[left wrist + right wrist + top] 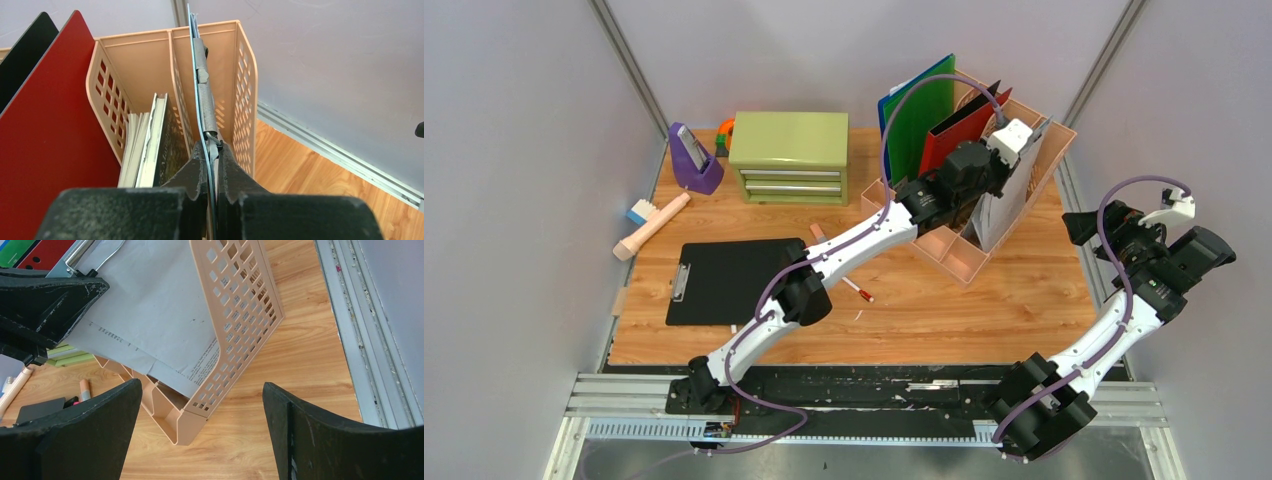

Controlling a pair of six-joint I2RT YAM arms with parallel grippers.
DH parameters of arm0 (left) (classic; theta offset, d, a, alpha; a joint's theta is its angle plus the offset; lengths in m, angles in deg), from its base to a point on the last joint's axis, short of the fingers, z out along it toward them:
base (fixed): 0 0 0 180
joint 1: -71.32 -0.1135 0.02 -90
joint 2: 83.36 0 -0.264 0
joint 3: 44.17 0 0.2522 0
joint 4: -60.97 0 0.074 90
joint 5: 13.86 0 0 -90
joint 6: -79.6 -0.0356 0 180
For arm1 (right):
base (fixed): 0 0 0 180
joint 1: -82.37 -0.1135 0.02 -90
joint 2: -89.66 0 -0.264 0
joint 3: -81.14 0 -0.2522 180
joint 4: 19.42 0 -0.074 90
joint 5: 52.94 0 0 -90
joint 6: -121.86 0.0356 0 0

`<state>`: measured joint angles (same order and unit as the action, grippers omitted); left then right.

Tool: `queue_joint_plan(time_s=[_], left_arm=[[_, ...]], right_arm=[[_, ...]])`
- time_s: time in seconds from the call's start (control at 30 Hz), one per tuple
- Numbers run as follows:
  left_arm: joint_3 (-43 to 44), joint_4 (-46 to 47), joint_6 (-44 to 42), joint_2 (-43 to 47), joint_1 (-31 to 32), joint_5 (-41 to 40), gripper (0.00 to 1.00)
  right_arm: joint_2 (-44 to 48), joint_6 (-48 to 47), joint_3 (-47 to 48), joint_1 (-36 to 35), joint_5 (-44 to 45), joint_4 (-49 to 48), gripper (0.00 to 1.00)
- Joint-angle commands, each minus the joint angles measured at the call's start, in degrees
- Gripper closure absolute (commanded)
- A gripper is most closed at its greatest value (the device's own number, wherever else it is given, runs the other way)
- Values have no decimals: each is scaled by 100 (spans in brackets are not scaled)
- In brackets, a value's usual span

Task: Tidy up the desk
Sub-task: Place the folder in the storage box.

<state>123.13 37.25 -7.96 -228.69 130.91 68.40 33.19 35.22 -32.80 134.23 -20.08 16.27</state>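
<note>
The wood-grain desk (984, 300) carries a peach file rack (964, 262) at the back right. My left gripper (1014, 140) is shut on a grey clipboard with paper (1009, 205), standing on edge in the rack's rightmost slot. In the left wrist view the gripper (214, 150) pinches the board just below its metal clip (202, 75), inside the rack (245, 75). My right gripper (1079, 225) is open and empty, above the desk's right edge. In the right wrist view the right gripper (202, 384) faces the rack's corner (240, 305) and the paper (155, 305).
Green (919, 120) and red (964, 125) folders and some books (155, 140) stand in the rack. A black clipboard (734, 280), a red pen (856, 290), an olive drawer chest (789, 155), a purple holder (692, 158) and a wooden stick (652, 225) lie to the left.
</note>
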Motion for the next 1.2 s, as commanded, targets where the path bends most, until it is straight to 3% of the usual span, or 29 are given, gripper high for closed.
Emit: queue_joint_plan(time_s=[0.0, 0.43, 0.7, 0.97, 1.17], left_arm=[[116, 678, -57, 358, -21, -160, 100], [281, 1311, -235, 108, -42, -40, 100], [256, 1347, -236, -16, -40, 56, 65], [329, 1150, -431, 163, -37, 165, 48], [316, 366, -604, 670, -43, 460, 24]], right_arm=[[96, -28, -44, 34, -152, -225, 8], [66, -45, -47, 61, -138, -225, 8], [58, -45, -44, 90, -223, -213, 8], [44, -37, -48, 90, -273, -210, 8], [-5, -123, -26, 79, -801, -203, 7]])
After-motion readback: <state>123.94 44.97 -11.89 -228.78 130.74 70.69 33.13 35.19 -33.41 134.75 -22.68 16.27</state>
